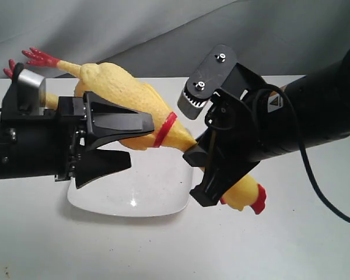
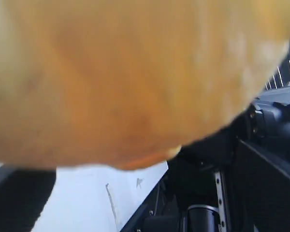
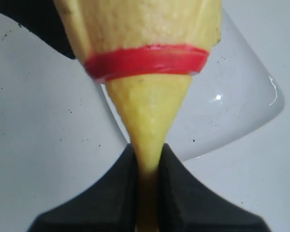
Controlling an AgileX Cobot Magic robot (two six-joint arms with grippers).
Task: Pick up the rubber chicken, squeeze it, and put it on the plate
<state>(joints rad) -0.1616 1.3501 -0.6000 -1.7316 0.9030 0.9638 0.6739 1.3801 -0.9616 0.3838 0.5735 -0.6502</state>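
— Pale desk (image 1: 280, 245), white plate (image 1: 134, 201): where's the rubber chicken (image 1: 119, 87)?
— Above the plate, neck pinched in the right claw (image 3: 148, 162); left claw (image 1: 141, 142) spread apart around its body.

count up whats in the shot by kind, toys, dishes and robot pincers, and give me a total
rubber chicken: 1
white plate: 1
robot pincers: 2 (left pincer, open by the chicken's body; right pincer, shut on its neck)
total: 4
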